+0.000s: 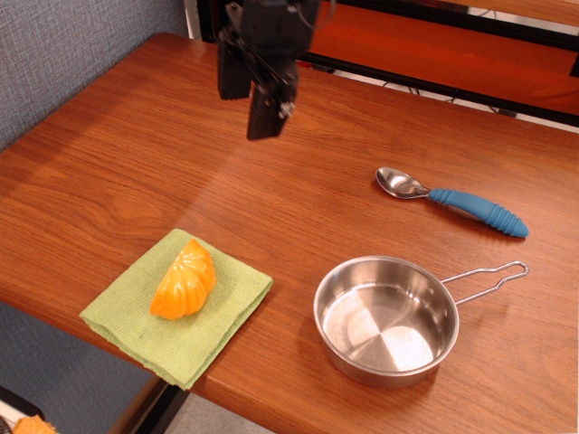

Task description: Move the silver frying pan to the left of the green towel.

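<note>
The silver frying pan [386,321] sits upright on the table [298,181] at the front right, empty, with its thin looped wire handle [487,280] pointing right and slightly back. It lies well apart from the green towel [222,307], which rests at the front left edge with an orange ribbed piece [185,279] lying on it. A blue-handled spoon [457,203] lies behind the pan, clear of it.

Handling, as a judgement: expect the pan to be light, rigid and slick. The polished wall will give your fingers little friction, so it may slip or swing if pinched off-centre. You could grip the rim with one finger inside and one outside; the wire handle is narrow and may let the pan pivot.

The gripper [257,90] hangs above the rear centre-left of the table, pointed downward, well apart from the pan and touching nothing. Two dark fingers show a wide gap between them, so it reads as spread and holding nothing. Note the space left of the towel is tight against the table edge.
</note>
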